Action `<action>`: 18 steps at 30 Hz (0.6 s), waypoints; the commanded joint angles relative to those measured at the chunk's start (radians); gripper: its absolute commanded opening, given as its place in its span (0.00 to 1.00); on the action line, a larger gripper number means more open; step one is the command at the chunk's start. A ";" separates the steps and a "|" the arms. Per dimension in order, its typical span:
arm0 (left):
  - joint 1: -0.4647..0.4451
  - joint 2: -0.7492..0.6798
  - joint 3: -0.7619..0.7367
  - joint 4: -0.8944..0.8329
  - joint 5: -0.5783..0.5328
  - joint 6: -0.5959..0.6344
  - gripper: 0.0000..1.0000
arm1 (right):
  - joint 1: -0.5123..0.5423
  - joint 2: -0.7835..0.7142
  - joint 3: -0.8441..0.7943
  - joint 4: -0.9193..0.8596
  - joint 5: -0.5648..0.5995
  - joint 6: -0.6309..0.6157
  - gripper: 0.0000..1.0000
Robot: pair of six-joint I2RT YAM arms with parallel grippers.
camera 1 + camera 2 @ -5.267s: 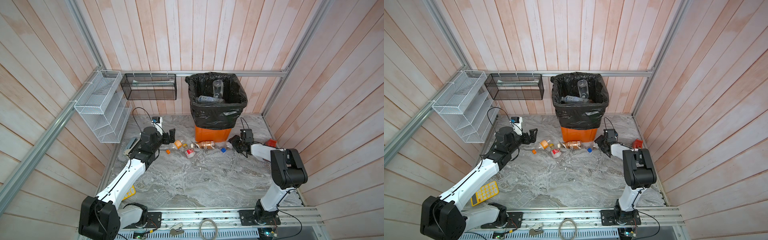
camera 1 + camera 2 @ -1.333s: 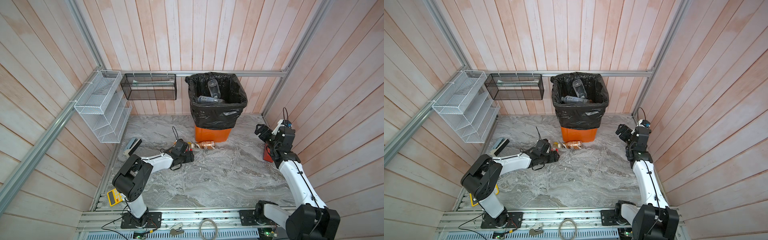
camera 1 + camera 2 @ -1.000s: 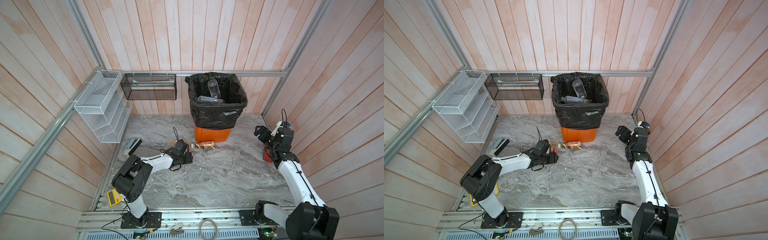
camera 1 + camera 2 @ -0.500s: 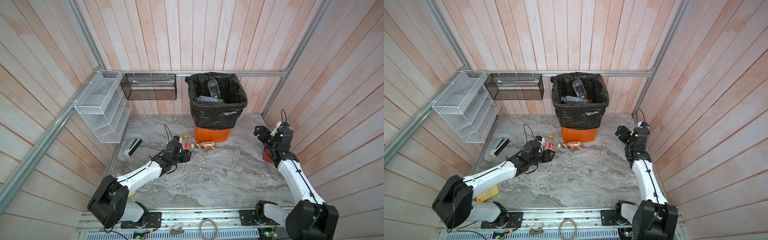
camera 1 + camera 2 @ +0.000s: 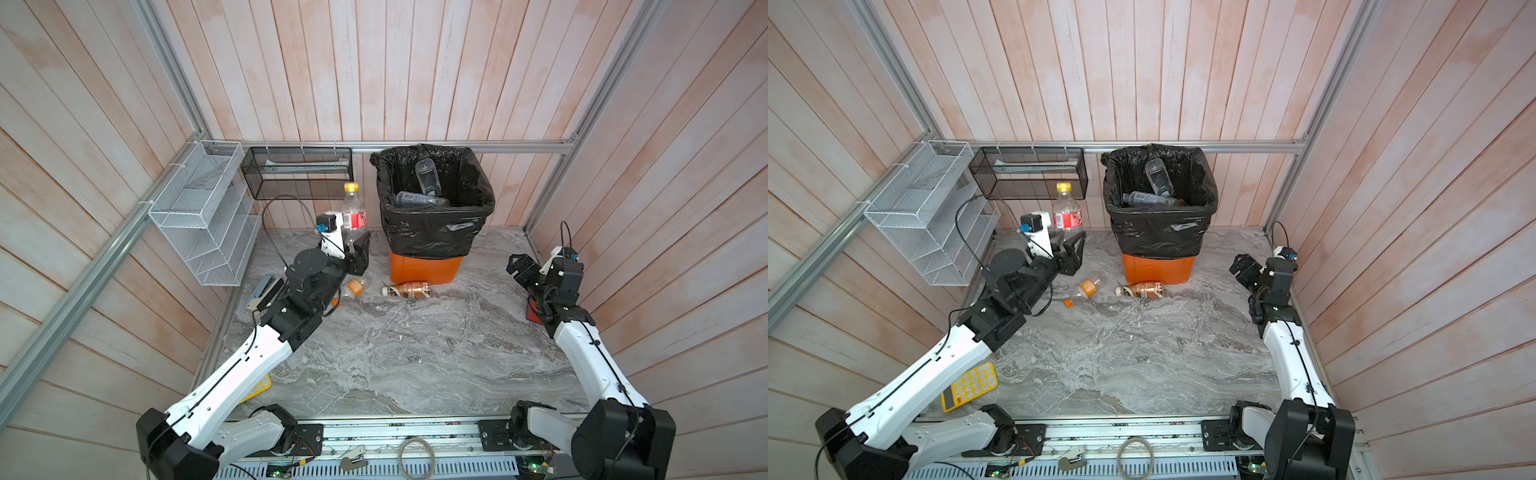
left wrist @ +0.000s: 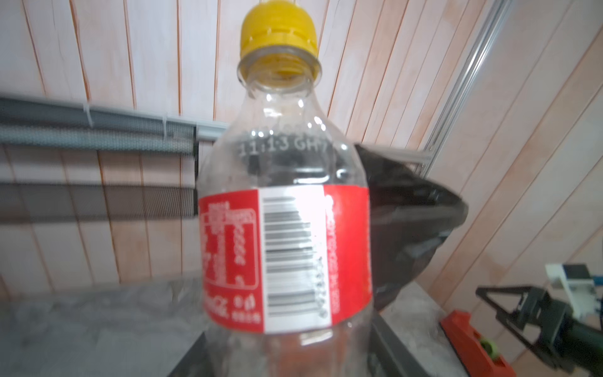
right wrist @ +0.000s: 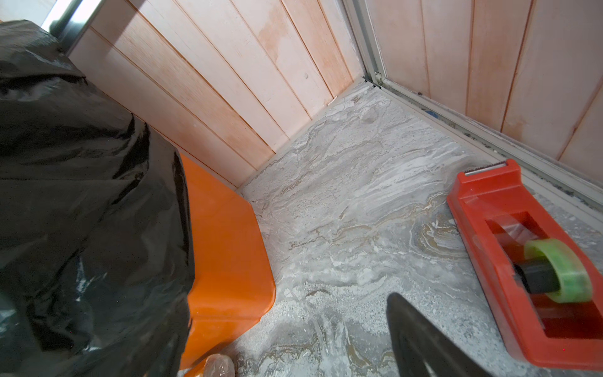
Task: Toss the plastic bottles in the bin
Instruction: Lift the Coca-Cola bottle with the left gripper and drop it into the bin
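Observation:
My left gripper [image 5: 358, 254] [image 5: 1070, 254] is shut on a clear plastic bottle [image 5: 353, 216] [image 5: 1067, 215] [image 6: 287, 228] with a red label and yellow cap. It holds the bottle upright, off the floor, just left of the bin [image 5: 424, 270] [image 5: 1158, 266] [image 7: 228, 248]. Two bottles [image 5: 428, 178] lie in the bin's black bag. On the floor in front of the bin lie an orange-label bottle [image 5: 354, 288] [image 5: 1088, 289] and a brown one [image 5: 409, 289] [image 5: 1144, 289]. My right gripper [image 5: 519, 270] [image 5: 1241, 268] hangs open and empty to the right of the bin; the right wrist view shows both of its fingers [image 7: 421, 339].
A red tape dispenser [image 5: 532, 311] [image 7: 489, 202] sits by the right wall under my right arm. A black mesh basket [image 5: 299, 170] and white wire rack [image 5: 199, 216] hang at the back left. A yellow calculator [image 5: 969, 386] lies near the front left.
My left arm has lifted the red-label bottle off the floor and swung it up and back beside the bin. The right arm has barely moved.

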 commanded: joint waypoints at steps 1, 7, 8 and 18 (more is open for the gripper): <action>0.003 0.163 0.194 -0.002 0.125 0.119 0.58 | -0.006 -0.024 -0.017 0.018 -0.009 -0.002 0.94; 0.019 0.667 1.014 -0.570 0.314 0.009 0.72 | -0.006 -0.047 0.000 -0.010 -0.023 -0.041 0.94; 0.020 0.723 1.111 -0.626 0.323 0.000 0.77 | -0.005 -0.056 0.002 -0.014 -0.019 -0.048 0.94; 0.016 0.483 0.687 -0.200 0.224 -0.019 0.99 | -0.006 -0.068 -0.011 -0.013 -0.022 -0.066 0.94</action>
